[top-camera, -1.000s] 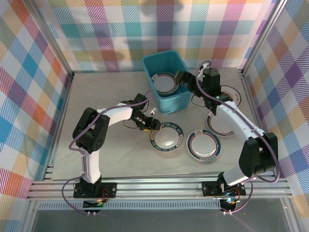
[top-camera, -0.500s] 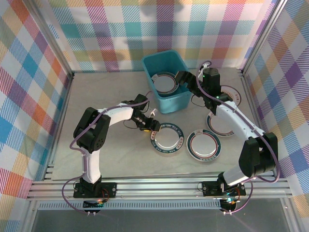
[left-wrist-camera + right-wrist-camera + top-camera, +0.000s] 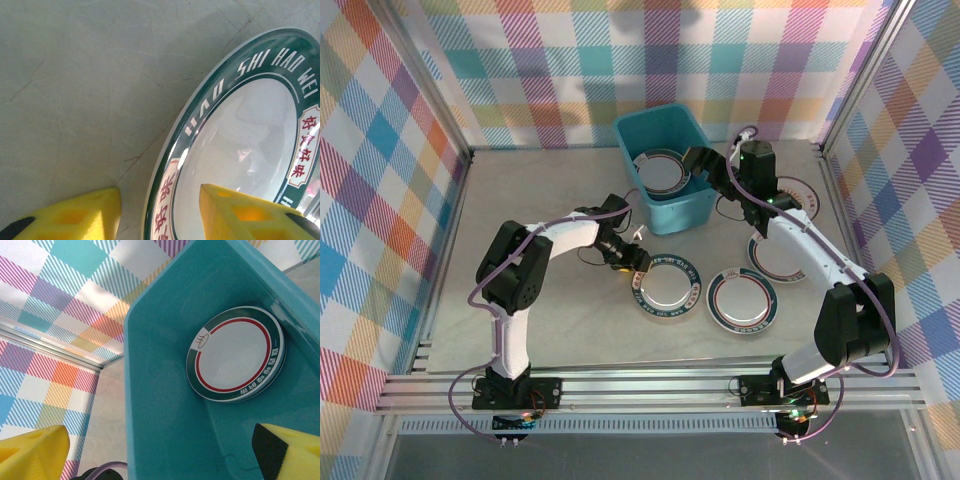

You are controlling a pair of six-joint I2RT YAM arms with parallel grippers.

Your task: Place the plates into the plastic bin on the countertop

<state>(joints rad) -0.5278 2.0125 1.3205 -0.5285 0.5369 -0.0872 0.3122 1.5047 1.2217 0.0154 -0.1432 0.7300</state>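
A white plate with a dark green lettered rim [image 3: 667, 287] [image 3: 240, 135] lies on the countertop [image 3: 540, 220]. My left gripper [image 3: 638, 262] [image 3: 157, 220] is open and straddles its left rim, with one yellow finger [image 3: 75, 220] outside the plate and the other over its well. My right gripper [image 3: 700, 165] [image 3: 160, 455] hangs open over the teal plastic bin [image 3: 665, 205] [image 3: 165, 390]. A green-rimmed, red-ringed plate [image 3: 660, 170] [image 3: 235, 352] lies inside the bin. Another red-ringed plate [image 3: 742, 298] sits right of centre.
Two more plates [image 3: 775, 258] [image 3: 800, 192] lie at the right, partly hidden by the right arm. Plaid walls and aluminium rails [image 3: 450, 230] frame the countertop. The bin stands against the back wall.
My left gripper and the green-rimmed plate have shifted very slightly. The right arm has stayed in place over the bin.
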